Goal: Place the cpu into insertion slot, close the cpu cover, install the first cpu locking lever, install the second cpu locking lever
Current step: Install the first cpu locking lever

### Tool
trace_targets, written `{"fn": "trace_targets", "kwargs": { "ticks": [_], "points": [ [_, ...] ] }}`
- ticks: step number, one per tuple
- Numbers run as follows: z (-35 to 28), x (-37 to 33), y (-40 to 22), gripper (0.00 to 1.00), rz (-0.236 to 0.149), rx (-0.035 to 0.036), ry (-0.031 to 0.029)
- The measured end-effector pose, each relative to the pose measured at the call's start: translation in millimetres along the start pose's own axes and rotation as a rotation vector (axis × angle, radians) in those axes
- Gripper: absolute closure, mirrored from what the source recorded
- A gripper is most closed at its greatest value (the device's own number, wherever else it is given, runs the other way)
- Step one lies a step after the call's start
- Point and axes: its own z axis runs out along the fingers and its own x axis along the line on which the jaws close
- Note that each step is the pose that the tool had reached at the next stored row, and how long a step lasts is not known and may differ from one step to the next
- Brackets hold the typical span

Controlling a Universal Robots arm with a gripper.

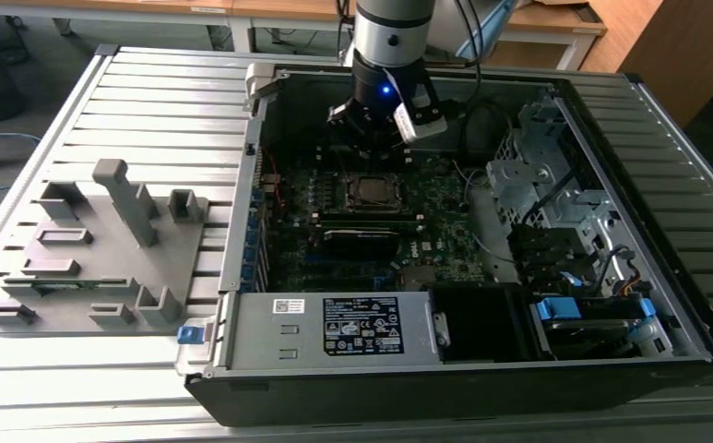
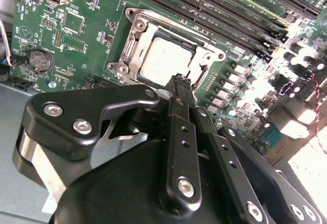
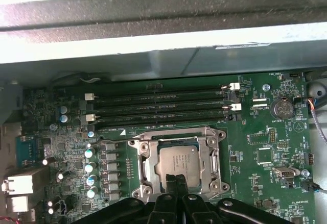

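The cpu (image 3: 178, 161), a dull silver square, lies in the insertion slot (image 3: 137, 143) on the green motherboard. The cpu cover (image 3: 209, 158), a silvery frame, lies flat around the chip's raised top. In the second wrist view the cpu (image 2: 164, 59) and cover (image 2: 134, 41) sit just beyond the fingertips. My gripper (image 3: 176, 179) hangs a little above the slot's near edge, its black fingers (image 2: 180, 127) pressed together on nothing. In the exterior view the gripper (image 1: 367, 149) stands over the slot (image 1: 369, 192) inside the open computer case. How the locking levers stand I cannot tell.
Long black memory slots (image 3: 161, 106) run beside the socket. Capacitors (image 3: 90, 167) line one side and a coin battery (image 3: 281, 107) sits on the other. Case walls (image 1: 257, 166), drive cages (image 1: 540, 185) and the power supply (image 1: 331, 323) ring the board. A grey fixture (image 1: 98, 249) stands at the exterior view's left.
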Motion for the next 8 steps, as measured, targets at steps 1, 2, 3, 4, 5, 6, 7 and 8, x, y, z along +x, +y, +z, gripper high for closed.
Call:
{"fn": "trace_targets", "kwargs": {
  "ticks": [1, 2, 3, 4, 5, 6, 7, 8],
  "points": [
    [0.0, 0.3, 0.0, 0.89, 0.0, 0.0001, 0.0],
    [0.0, 0.6, 0.0, 0.89, 0.0, 0.0001, 0.0],
    [0.0, 1.0, -0.1, 0.89, 0.0, 0.0, 0.0],
    [0.1, 1.4, -0.1, 0.89, 0.0, 0.0, 0.0],
    [0.1, 2.0, -0.2, 0.89, 0.0, 0.0, 0.0],
    [0.1, 2.5, -0.2, 0.89, 0.0, 0.0, 0.0],
    [0.1, 3.0, -0.3, 0.89, 0.0, 0.0, 0.0],
    [0.1, 3.4, -0.3, 0.89, 0.0, 0.0, 0.0]
  ]
}}
